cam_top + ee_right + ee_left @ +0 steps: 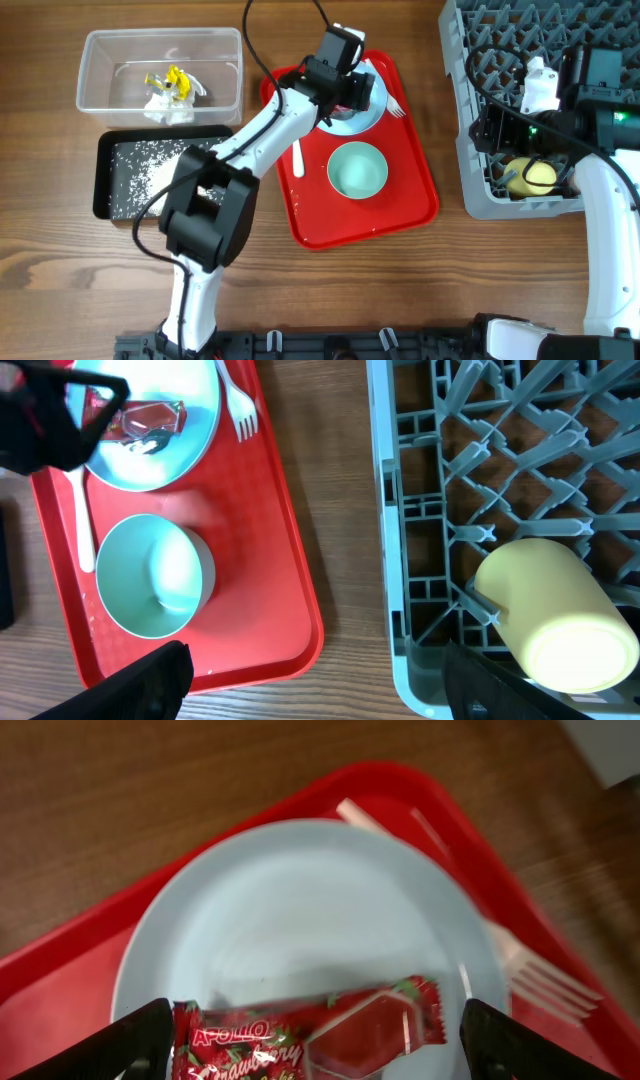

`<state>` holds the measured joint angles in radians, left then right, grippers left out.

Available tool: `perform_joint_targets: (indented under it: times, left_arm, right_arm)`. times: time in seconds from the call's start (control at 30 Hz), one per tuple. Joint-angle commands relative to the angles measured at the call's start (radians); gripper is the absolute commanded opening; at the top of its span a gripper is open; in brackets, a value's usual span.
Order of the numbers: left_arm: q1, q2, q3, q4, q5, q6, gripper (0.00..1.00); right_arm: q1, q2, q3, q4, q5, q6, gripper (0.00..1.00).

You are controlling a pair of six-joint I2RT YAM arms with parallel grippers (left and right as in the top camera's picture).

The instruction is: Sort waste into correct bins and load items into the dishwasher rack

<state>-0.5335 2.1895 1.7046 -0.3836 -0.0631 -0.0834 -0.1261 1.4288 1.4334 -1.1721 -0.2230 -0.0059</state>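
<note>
Red wrapper (305,1038) lies flat on the plate (300,900), right between the left gripper (315,1058), jaws spread wide. Light, crinkly, slippery stuff: pinch across its middle, I'd say. Right gripper (315,682) hangs by the rack (420,510), jaws apart, empty.

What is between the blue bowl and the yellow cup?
The red tray rim, bare wooden table, then the grey rack wall, seen in the right wrist view.

A brown wood-grain table (60,300) (evenly lit) fills the background.
</note>
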Motion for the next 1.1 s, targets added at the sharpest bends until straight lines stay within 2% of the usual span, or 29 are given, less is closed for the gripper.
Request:
perform_joint_targets:
  times: [0.0,0.1,0.33,0.37,0.43,0.47,0.73,0.9,1.07]
  left_arm:
    - [0.008,0.062,0.011,-0.006,-0.01,0.027,0.93]
    - [0.008,0.091,0.011,-0.016,-0.01,0.027,0.93]
    - [0.008,0.126,0.011,-0.017,-0.01,0.027,0.8]
    - [0.008,0.133,0.011,-0.021,-0.009,0.026,0.73]
    - [0.007,0.144,0.011,-0.028,0.021,0.023,0.52]
    - [0.007,0.15,0.011,-0.028,0.028,0.023,0.51]
    - [0.007,0.152,0.012,-0.026,0.028,0.024,0.91]
    - [0.005,0.086,0.019,0.004,0.028,0.024,0.95]
    - [-0.007,0.1,0.019,0.045,0.028,0.028,0.96]
  right_arm:
    - [-0.003,-0.008,0.012,0.0,0.013,-0.018,0.85]
    - [-0.002,-0.008,0.012,0.0,0.013,-0.018,0.85]
    - [-0.003,-0.008,0.012,0.0,0.013,-0.018,0.85]
    - [-0.003,-0.008,0.012,0.0,0.013,-0.018,0.85]
    - [-0.003,-0.008,0.012,0.0,0.013,-0.018,0.85]
    - [-0.003,-0.008,0.012,0.0,0.013,-0.018,0.85]
    - [-0.003,-0.008,0.012,0.001,0.013,-0.018,0.85]
    - [-0.003,-0.008,0.012,0.004,0.013,-0.018,0.85]
    - [-0.003,-0.008,0.012,0.004,0.013,-0.018,0.85]
